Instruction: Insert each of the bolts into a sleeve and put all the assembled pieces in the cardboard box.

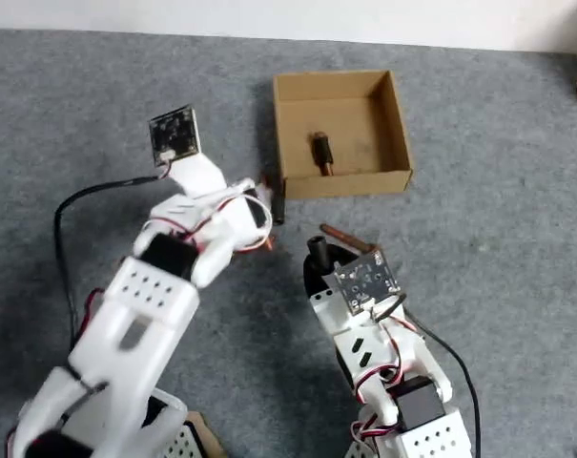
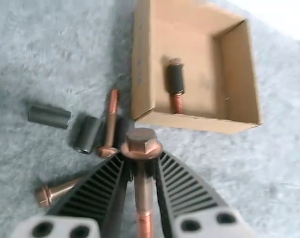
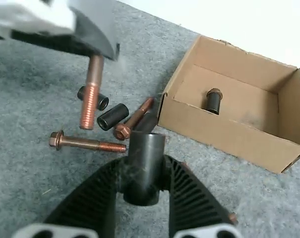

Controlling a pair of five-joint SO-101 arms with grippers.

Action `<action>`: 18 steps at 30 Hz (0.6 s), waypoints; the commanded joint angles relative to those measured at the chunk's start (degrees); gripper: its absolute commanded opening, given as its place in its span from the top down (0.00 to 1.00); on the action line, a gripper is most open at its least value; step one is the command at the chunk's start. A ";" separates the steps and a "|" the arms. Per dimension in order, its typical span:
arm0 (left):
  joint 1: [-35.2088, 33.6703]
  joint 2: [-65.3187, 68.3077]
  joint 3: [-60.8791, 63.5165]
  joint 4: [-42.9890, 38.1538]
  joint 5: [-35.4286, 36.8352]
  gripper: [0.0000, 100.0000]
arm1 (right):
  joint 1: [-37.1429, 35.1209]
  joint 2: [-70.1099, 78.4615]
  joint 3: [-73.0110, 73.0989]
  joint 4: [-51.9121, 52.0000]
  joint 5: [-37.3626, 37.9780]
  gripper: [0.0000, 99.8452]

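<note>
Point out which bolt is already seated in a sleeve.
The bolt lying in the cardboard box: a black sleeve wraps its shank. The three bolts on the carpet are bare, as is the one held by the left gripper.

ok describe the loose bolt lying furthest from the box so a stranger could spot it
Start at the cardboard box; on the carpet beside it sits a huddle of loose parts. The bolt lies flat at the huddle's edge farthest from the box, touching nothing, while another loose bolt lies among the dark sleeves and a third by the right gripper.
</note>
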 commanded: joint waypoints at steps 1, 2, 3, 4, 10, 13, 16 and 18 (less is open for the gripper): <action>0.48 -6.20 -0.40 -1.58 0.88 1.00 | 3.56 -1.01 -0.75 -0.13 -3.25 1.00; 0.48 -6.90 -0.31 -1.49 0.88 1.00 | 4.62 -1.01 -0.75 -0.13 -3.78 1.00; 0.57 -7.52 -0.31 -1.14 0.97 1.00 | 5.05 -1.01 -0.75 -0.13 -3.60 1.00; 0.57 -8.13 -0.31 -0.88 1.93 1.00 | 5.05 -1.01 -0.75 -0.13 -3.69 1.00; 1.01 -10.42 0.31 -0.97 2.37 1.00 | 2.07 -1.01 -0.66 0.31 -3.60 1.00; 1.01 -11.91 2.77 -1.67 0.53 1.00 | 0.31 -1.01 -0.75 1.36 -3.60 1.00; 1.10 -14.20 6.20 -5.45 -0.09 1.00 | 0.04 -1.01 -0.66 1.36 -3.60 1.00; 1.10 -16.22 8.92 -8.53 -0.18 1.00 | -0.04 -1.01 -0.66 1.36 -3.60 1.00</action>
